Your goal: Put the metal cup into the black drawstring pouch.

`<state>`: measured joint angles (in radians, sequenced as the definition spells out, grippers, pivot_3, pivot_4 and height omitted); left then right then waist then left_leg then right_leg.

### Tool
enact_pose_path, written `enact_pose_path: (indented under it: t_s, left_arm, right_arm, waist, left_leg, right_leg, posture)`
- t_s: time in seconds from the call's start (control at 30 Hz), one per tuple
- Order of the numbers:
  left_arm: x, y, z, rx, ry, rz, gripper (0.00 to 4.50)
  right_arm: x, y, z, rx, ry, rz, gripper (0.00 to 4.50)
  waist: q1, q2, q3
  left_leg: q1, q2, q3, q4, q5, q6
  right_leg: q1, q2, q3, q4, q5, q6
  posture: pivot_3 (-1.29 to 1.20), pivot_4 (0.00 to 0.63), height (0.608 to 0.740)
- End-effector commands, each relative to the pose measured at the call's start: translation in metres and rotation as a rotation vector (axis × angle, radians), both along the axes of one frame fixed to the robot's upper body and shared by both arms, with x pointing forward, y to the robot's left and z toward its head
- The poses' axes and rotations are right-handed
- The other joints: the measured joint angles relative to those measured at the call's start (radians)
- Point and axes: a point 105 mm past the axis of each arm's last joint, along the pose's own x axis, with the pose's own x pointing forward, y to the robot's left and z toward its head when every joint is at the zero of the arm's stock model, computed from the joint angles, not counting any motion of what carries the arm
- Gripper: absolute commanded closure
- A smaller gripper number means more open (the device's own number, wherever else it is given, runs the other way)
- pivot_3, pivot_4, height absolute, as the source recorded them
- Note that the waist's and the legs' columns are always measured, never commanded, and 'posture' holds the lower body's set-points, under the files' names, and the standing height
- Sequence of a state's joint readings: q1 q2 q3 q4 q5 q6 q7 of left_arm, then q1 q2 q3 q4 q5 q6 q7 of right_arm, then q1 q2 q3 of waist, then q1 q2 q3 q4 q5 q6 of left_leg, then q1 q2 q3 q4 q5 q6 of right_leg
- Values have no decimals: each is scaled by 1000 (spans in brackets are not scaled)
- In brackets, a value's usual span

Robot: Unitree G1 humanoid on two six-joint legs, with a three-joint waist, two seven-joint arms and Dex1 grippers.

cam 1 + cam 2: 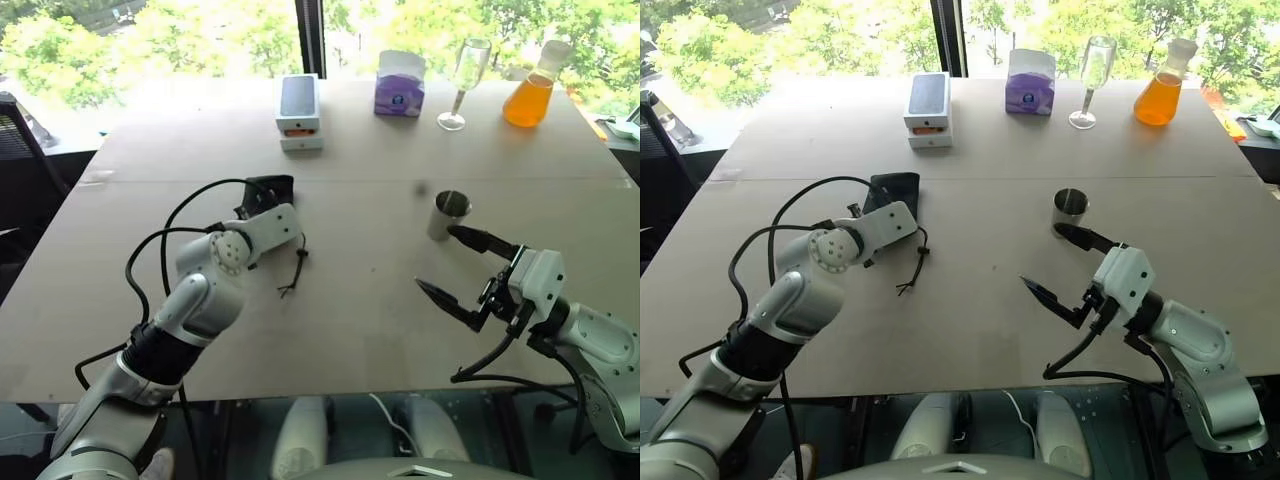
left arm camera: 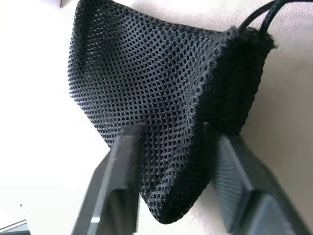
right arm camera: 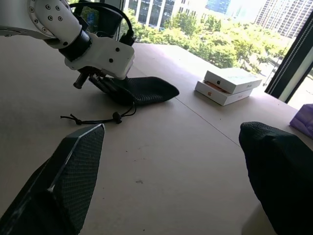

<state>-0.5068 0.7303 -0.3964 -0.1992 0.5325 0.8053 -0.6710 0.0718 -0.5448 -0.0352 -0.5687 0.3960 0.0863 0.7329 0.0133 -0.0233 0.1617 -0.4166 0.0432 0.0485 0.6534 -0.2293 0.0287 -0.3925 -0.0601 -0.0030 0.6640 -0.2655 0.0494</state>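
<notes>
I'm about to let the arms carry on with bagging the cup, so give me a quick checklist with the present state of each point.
1. Metal cup upright on the table: ok.
2. Right gripper open wide enough for the cup: ok; one finger lies just beside the cup and nothing is held.
3. Left gripper at the black drawstring pouch: ok; its fingers straddle the pouch's edge.
4. Firm grip on the pouch: cannot tell.
5. Pouch mouth open for the cup: not ok; it lies flat.
6. Drawstring cord clear of the grippers: ok; it trails loose on the table.
</notes>
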Motion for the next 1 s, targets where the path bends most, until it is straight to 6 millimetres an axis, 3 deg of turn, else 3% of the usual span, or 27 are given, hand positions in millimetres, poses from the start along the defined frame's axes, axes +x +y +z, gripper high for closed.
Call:
enact_pose_path:
  t_s: [0.03, 0.2, 0.37, 0.47, 0.63, 0.83, 0.93, 1.0]
  left_arm:
    - [5, 5, 13, -61, 0, 7, 4455]
    - [4, 0, 10, -337, 209, 71, 4455]
    - [-8, -35, 18, -756, 505, 160, 4455]
    - [-14, -60, 18, -923, 641, 196, 4455]
    - [-11, -82, 6, -1042, 735, 222, 4455]
    - [-6, -97, 12, -1074, 718, 208, 4455]
    - [-5, -98, 16, -1050, 675, 204, 4500]
    - [-1, -97, 18, -1074, 636, 231, 4500]
  right_arm:
    - [2, 0, 7, -11, -40, -32, 0]
    - [18, -8, 4, -48, -1, -137, 0]
    - [40, -18, 14, -204, 40, -239, 0]
    - [58, -27, 20, -313, 88, -267, 0]
    - [78, -25, 14, -452, 245, -196, 0]
    - [109, -16, 11, -601, 285, -144, 0]
    - [119, -12, 7, -645, 295, -127, 749]
    - [122, -12, 3, -680, 300, -116, 1724]
  waist:
    - [0, 0, 0]
    - [0, 0, 0]
    - [-1, 0, 0]
    - [-1, 0, 0]
    - [-6, -1, 1]
    - [-19, 0, 2]
    - [-22, 0, 2]
    - [-23, 0, 2]
  left_leg:
    - [0, 0, 0, 0, 0, 0]
    - [0, 0, 0, 1, 0, 0]
    - [-1, 0, 0, 2, 0, 0]
    - [-1, 0, -1, 2, 0, 0]
    - [-2, 0, -2, 3, 0, 0]
    - [-5, -1, -2, 4, 0, 0]
    - [-7, -1, -2, 3, 0, 0]
    - [-9, -1, -2, 3, 1, -2]
  right_leg:
    - [0, 0, 0, 0, 0, 0]
    - [0, 0, 0, 0, 0, 0]
    - [0, 0, 0, 1, 0, 0]
    - [0, 0, 0, 1, 0, 0]
    - [-2, 2, -1, 2, 0, 0]
    - [-4, 1, 0, 2, 0, 0]
    - [-5, 1, 0, 1, 0, 0]
    - [-7, 0, 0, 1, 0, 0]
  posture:
    - [0, 150, 740]
    - [0, 150, 740]
    - [0, 150, 740]
    - [0, 150, 740]
    - [0, 150, 740]
    - [0, 150, 740]
    - [0, 150, 740]
    - [0, 150, 740]
